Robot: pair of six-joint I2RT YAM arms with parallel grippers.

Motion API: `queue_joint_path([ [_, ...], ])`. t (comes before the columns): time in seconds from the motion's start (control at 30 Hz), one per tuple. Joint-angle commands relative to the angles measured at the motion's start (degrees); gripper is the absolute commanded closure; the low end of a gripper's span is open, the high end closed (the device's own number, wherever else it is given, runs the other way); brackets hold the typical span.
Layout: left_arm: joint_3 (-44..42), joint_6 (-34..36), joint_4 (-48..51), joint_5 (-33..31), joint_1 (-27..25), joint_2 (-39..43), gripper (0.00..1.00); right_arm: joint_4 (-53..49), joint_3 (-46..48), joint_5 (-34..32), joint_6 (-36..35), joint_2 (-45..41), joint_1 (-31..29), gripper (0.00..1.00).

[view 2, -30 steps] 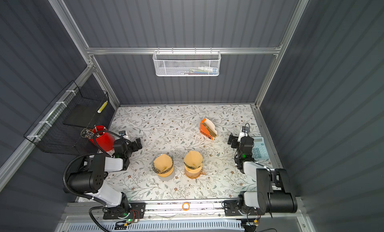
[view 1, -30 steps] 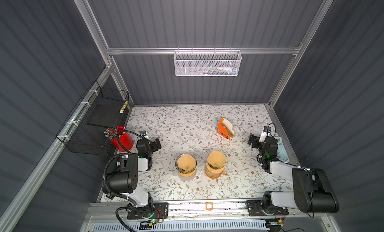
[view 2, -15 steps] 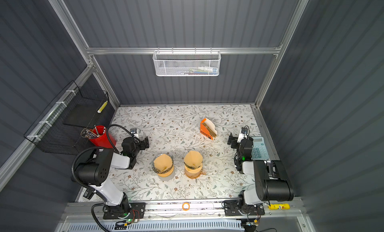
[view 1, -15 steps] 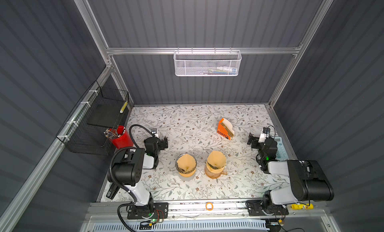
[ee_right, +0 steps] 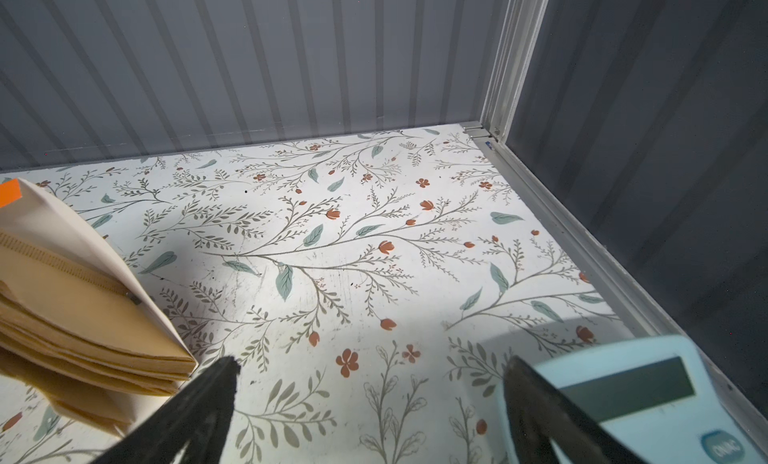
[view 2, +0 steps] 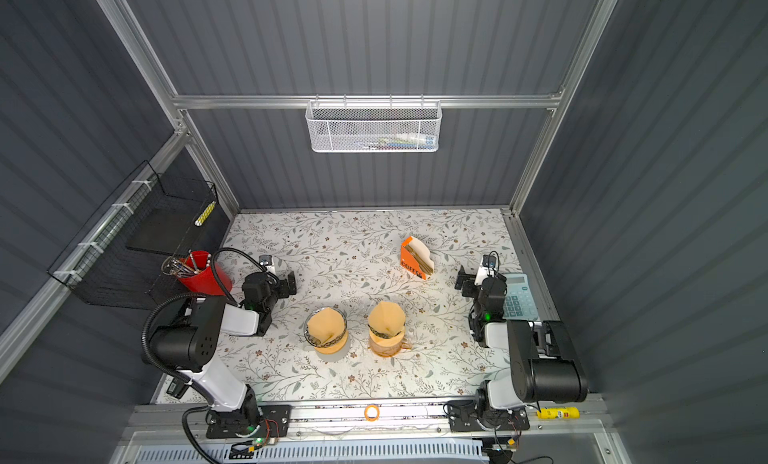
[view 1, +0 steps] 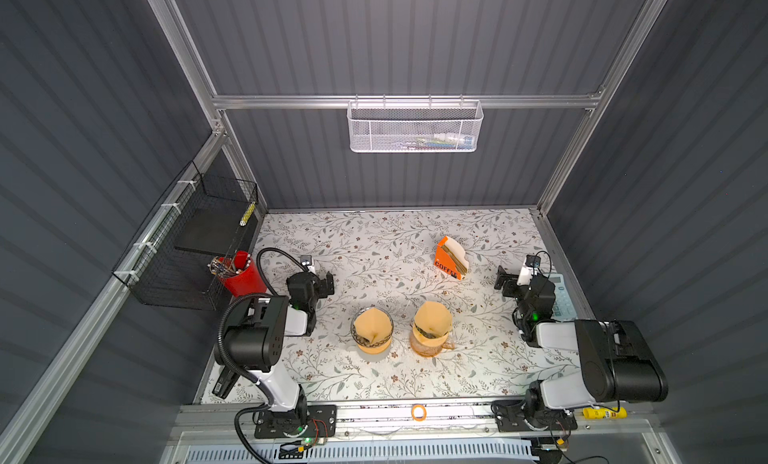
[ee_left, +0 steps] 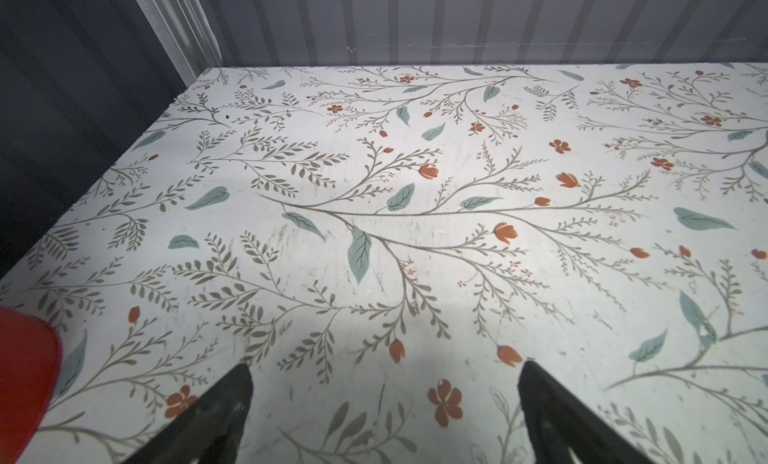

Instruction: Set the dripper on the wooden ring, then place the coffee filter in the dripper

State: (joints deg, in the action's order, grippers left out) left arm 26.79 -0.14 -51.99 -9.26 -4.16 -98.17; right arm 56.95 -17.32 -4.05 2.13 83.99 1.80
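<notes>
Already seated: filters [view 1: 372, 325] [view 1: 432, 319] in both drippers [view 1: 372, 346] [view 1: 428, 345]; L gripper [ee_left: 384, 403] & R gripper [ee_right: 370, 395] wide open, empty, parked clear.

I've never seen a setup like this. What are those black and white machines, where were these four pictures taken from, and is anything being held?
They are two robot arms bolted to the front of a flowered table, each ending in a two-fingered pincer. Two pictures look down from overhead, side by side, showing nearly the same scene. The other two come from small cameras on the arms' wrists, looking out past the dark fingers.

The left pincer and the right pincer are both open and hold nothing; the wrist views show only bare table between the fingers.

In the middle stand two drippers on glass pots, the left dripper and the right dripper, each with a brown paper filter in it. Behind them is an orange box of spare filters. A red cup of pens stands at the left, a pale blue calculator at the right.
</notes>
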Motion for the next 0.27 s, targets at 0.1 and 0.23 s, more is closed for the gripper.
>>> queue_joint_path([
  [0.1,0.81,1.07,0.83,-0.35,0.3,-0.27,0.0,-0.17,-0.87,0.47,0.15,-0.36,0.22,0.01],
  [0.23,0.54,1.2,0.33,-0.47,0.29,-0.25,0.0,-0.09,-0.87,0.53,0.15,-0.4,0.22,0.01],
])
